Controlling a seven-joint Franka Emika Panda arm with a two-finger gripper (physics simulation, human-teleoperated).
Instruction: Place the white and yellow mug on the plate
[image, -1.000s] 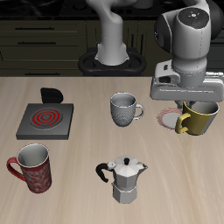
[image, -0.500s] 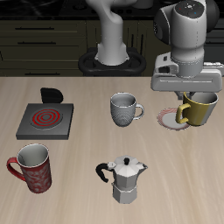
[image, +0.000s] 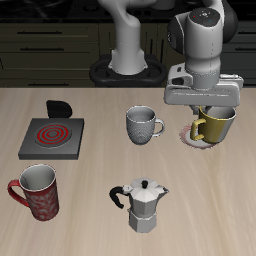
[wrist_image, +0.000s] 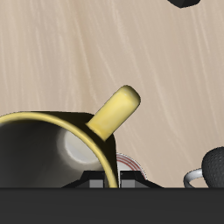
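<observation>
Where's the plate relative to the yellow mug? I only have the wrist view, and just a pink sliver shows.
Observer: In the exterior view the plate lies under the yellow mug. Its front edge and the side toward the grey mug peek out.
Operator: Anything nearby I could bump?
Observer: The grey mug stands nearest, beside the plate but apart from it.
</observation>
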